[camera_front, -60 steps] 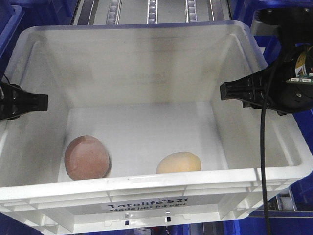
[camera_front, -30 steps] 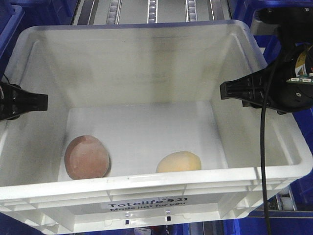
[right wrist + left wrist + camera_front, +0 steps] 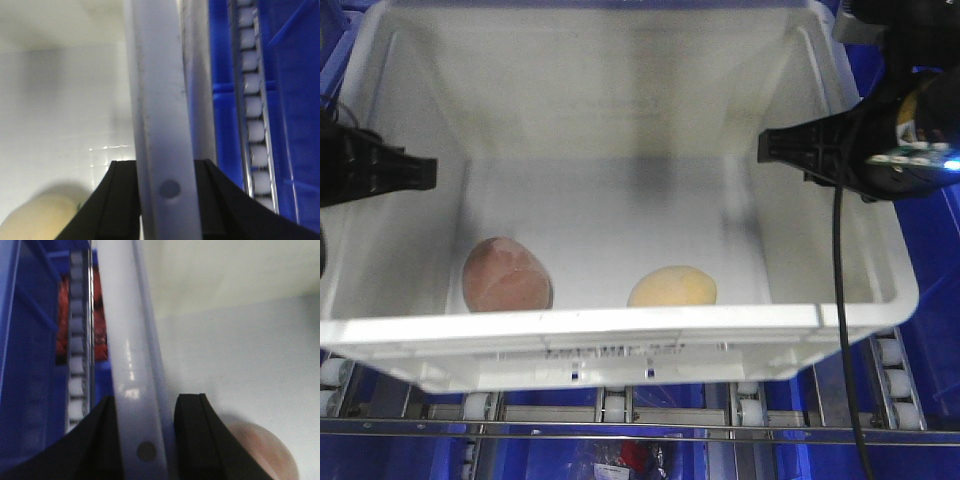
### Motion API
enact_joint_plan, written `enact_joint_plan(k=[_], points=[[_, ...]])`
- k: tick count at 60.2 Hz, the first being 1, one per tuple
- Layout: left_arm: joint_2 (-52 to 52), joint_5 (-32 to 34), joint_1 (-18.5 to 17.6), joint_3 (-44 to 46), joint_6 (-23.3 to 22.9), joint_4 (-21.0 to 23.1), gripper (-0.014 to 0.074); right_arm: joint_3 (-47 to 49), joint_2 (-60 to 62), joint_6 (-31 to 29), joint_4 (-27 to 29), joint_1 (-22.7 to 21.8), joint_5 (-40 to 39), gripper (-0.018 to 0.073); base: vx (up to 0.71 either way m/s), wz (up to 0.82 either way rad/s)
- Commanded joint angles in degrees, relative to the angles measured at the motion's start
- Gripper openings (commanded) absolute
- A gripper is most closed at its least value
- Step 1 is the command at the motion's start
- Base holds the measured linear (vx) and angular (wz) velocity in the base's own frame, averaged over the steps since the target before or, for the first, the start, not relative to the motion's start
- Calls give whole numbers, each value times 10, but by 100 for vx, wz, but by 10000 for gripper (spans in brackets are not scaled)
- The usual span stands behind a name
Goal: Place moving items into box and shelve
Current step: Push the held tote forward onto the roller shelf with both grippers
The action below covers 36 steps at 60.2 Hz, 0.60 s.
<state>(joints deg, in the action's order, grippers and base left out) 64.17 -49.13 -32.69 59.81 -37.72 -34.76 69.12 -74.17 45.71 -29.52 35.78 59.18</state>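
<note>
Large white rectangular plastic tote [image 3: 620, 330] above roller rails [image 3: 740, 400]. Left end effector [image 3: 145, 440] pinches the tote's rim at 9 o'clock; right end effector [image 3: 165, 195] pinches the rim at 3 o'clock. Inside, the reddish-brown egg-shaped fruit [image 3: 506, 276] lies at 7 o'clock and the pale yellow rounded fruit [image 3: 672, 287] at 6 o'clock.

Both grippers matte black w/ ribbed fingers; right gripper [image 3: 790, 150] has black cable [image 3: 842, 300], yellow-green markings

Box [image 3: 620, 325]: held above roller rails [image 3: 750, 405].
Egg-shaped fruit [image 3: 506, 277]: in box, front-left corner.
Rounder fruit [image 3: 672, 287]: front wall, right of centre, seemingly touching it.
</note>
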Motion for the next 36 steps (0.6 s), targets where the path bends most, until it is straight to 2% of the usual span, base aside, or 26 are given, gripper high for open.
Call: enact_joint_plan(k=[1,9,16,21,25,36], points=[[10,70,-2,20,-18,-110,94,26,-9,36,-78,-3,-66,101,0,0],[47,65,0,20,-79,-175,94,26,-44,36,-82,-3,-88,107,0,0],[79,67,0,20,-90,-179,103,26,-67,43,-83,-3,-93,137,0,0],[93,67,0,20,-90,-175,135,26,-77,44,-82,-3,-93,191,0,0],[97,67,0,20,-90,-175,192,26,-79,43,-82,-3,-93,271,0,0],[96,63,-1,20,-90,-170,440,26,-79,41,-82,-3,-97,489,0,0]])
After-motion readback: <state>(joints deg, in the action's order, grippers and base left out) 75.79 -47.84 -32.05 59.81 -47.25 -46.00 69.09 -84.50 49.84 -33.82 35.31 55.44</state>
